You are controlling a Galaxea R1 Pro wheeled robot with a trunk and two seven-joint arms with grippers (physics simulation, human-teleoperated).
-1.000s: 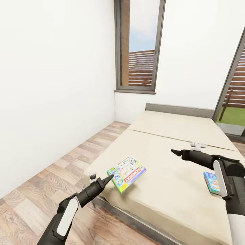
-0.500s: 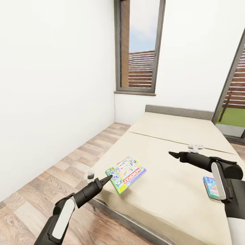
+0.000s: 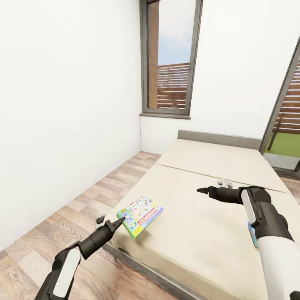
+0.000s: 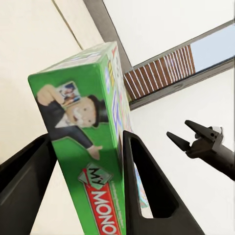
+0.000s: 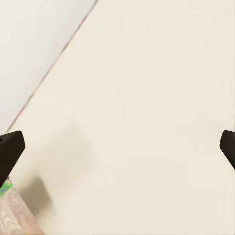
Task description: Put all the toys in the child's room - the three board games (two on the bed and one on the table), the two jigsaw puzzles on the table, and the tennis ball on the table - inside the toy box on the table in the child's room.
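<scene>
A board game [image 3: 140, 210], a flat box with green edges and Monopoly print, hangs tilted over the near left corner of the beige bed [image 3: 200, 166]. My left gripper [image 3: 120, 221] is shut on its near end. In the left wrist view the box [image 4: 93, 147] stands between both fingers of the left gripper [image 4: 87, 139]. My right gripper [image 3: 203, 191] hovers open over the middle of the mattress, empty [image 5: 117, 147]. A second game, a blue box [image 3: 251, 230], lies at the bed's right, mostly hidden behind my right forearm.
A white wall runs along the left, with a strip of wood-plank floor [image 3: 62, 216] between it and the bed. A tall grey-framed window [image 3: 168, 58] stands behind the headboard. A small pale part of my own wrist shows beside my right gripper.
The left gripper has carried the game box leftward, out over the bed's edge. The right arm has swung inward to the left. The view has shifted a little.
</scene>
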